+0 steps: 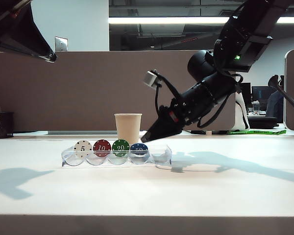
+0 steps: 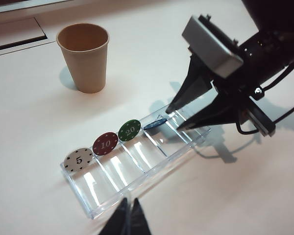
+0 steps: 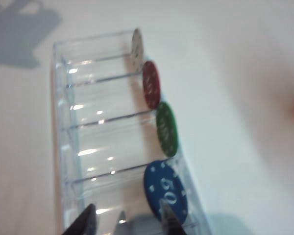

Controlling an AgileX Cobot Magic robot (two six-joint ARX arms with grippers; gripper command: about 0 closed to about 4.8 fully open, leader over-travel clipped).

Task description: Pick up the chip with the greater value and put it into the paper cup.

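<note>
The right gripper (image 3: pixel 127 223) hung spread and empty just above the chip (image 3: pixel 165 191), a light, stiff, slick disc leaning in its clear tray (image 2: pixel 137 181) slot, best pinched across its faces. Beyond stood the paper cup (image 1: pixel 128 127); the left gripper (image 2: pixel 129 220), well back, had its fingers closed on nothing.

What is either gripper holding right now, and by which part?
Nothing. The right gripper hangs open over the clear tray near the blue chip, not gripping it. The left gripper, above the table, holds nothing visible.
</note>
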